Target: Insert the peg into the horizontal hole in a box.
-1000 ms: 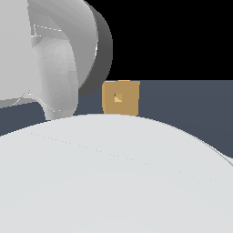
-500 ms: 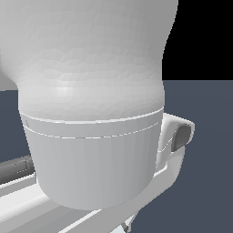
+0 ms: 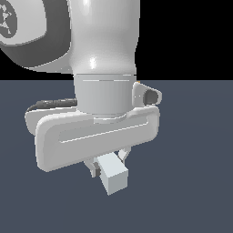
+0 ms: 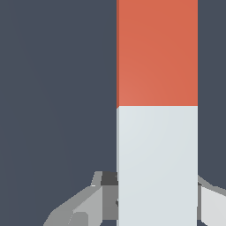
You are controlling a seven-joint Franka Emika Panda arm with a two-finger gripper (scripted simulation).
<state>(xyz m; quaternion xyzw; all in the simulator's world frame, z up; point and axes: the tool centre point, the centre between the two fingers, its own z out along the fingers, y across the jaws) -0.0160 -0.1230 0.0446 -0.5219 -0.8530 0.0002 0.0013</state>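
My gripper (image 3: pixel 109 163) hangs below the white hand and is shut on the peg (image 3: pixel 113 178). In the exterior view only the peg's pale grey-white end shows, pointing towards the camera just above the dark floor. In the wrist view the peg (image 4: pixel 156 132) runs away from the gripper (image 4: pixel 156 207). Its grey-white half lies between the fingers (image 4: pixel 88 201) and its orange-red half is at the far end. The box and its hole are hidden, in the exterior view probably behind the arm.
The white arm (image 3: pixel 104 54) fills the upper middle of the exterior view. The dark grey-blue floor (image 3: pixel 195 159) lies around the hand. Nothing else shows in the wrist view beside the peg.
One second ago the box showed beyond the arm. Then the arm filled the view. Now the arm stands farther from the camera, and the hand and the peg's white end show.
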